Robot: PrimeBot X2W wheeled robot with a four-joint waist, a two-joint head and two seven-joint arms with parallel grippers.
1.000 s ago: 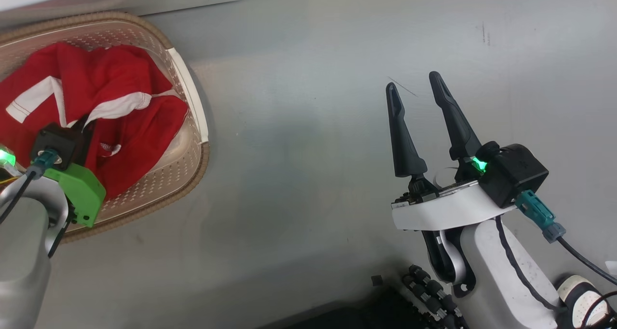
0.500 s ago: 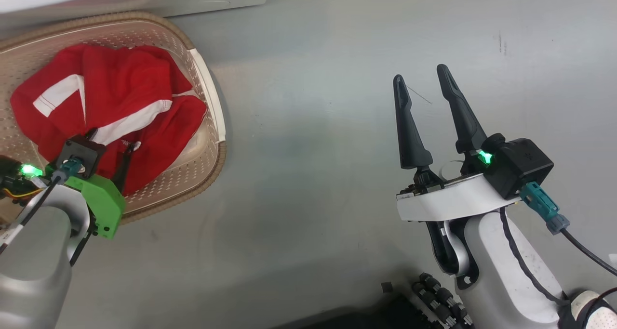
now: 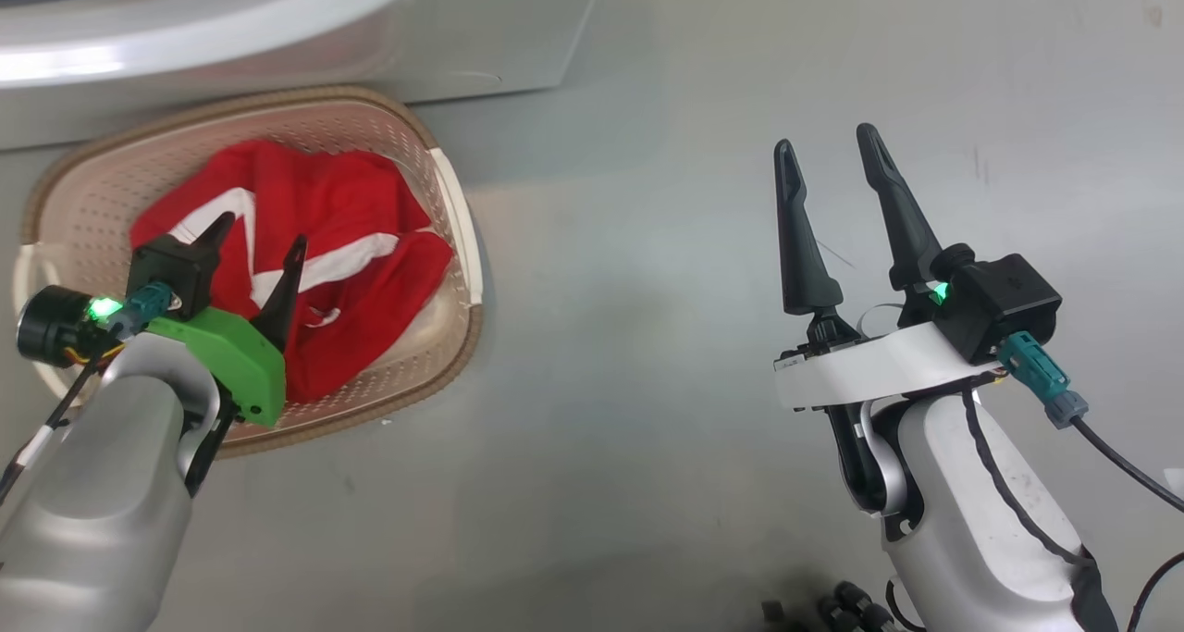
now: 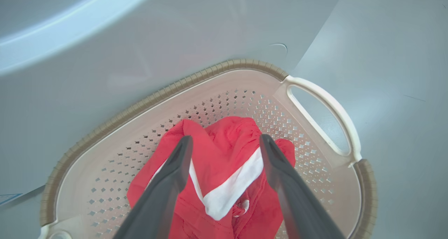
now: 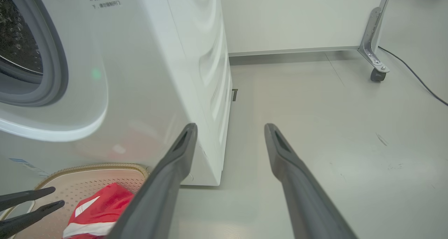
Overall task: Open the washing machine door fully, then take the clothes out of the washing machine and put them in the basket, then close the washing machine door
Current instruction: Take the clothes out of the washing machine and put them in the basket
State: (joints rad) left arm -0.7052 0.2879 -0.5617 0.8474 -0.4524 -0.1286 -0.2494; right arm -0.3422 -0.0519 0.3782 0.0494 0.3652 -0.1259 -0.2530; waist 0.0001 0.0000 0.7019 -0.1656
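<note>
Left pincer hangs over the basket w/ both fingers spread wide & nothing held btwn them. Its tips sit just above the clothes; can't tell if they touch the fabric. Right pincer is well apart, over bare floor, also wide open & empty.

Clothes: bright red fabric, crumpled in 1 heap inside the basket. White trim bands cross the red: 2 show in the head view, and 1 broad one runs btwn the fingers in the left wrist view. Small white label near the heap's lower edge. Can't tell how many separate garments make up the heap.

Basket: 1, cream plastic, walls & bottom full of small holes, brown woven-look rim, white loop handle at its right end. It stands on the floor just beside the washing machine front.

Washing machine: 1, white. Right wrist view shows the grey rubber ring round the opening, the holed steel drum inside, and a small blue sticker low on the front.

Count: 2 pincers w/ 2 dark fingers each, 1 basket, 1 red heap, 1 machine. Also 1 caster wheel & 1 dark cable on the floor far off.
</note>
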